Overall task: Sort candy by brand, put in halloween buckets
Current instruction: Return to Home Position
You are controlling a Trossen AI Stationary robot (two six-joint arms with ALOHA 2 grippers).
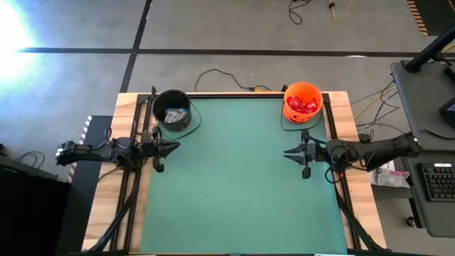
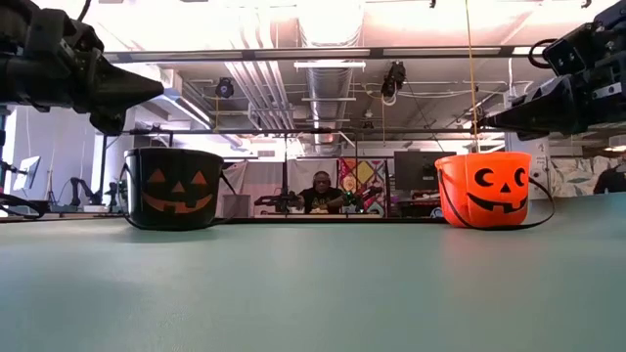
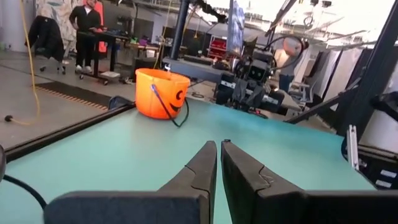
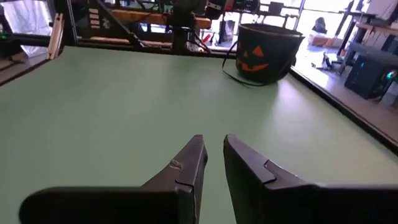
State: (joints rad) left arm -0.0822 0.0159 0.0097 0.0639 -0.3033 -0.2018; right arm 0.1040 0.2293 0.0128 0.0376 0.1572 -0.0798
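Note:
The black cauldron bucket (image 1: 173, 110) stands on its base at the green mat's far left corner, with white-and-blue candy (image 1: 173, 114) inside. The orange pumpkin bucket (image 1: 303, 103) stands at the far right corner and holds red candy (image 1: 303, 105). No candy shows on the mat. My left gripper (image 1: 175, 147) hovers above the mat's left edge, just nearer than the black bucket (image 2: 174, 189), with its fingers shut (image 3: 219, 146). My right gripper (image 1: 287, 152) hovers above the right side, nearer than the orange bucket (image 2: 484, 189), with a narrow gap between its fingers (image 4: 213, 142). Both point toward the table's middle.
The green mat (image 1: 234, 185) lies between the two grippers. Wooden table strips and black frame rails (image 1: 135, 178) run along both sides. A desk with a keyboard (image 1: 437, 181) stands right of the table. A person (image 2: 318, 193) sits in the room beyond the far edge.

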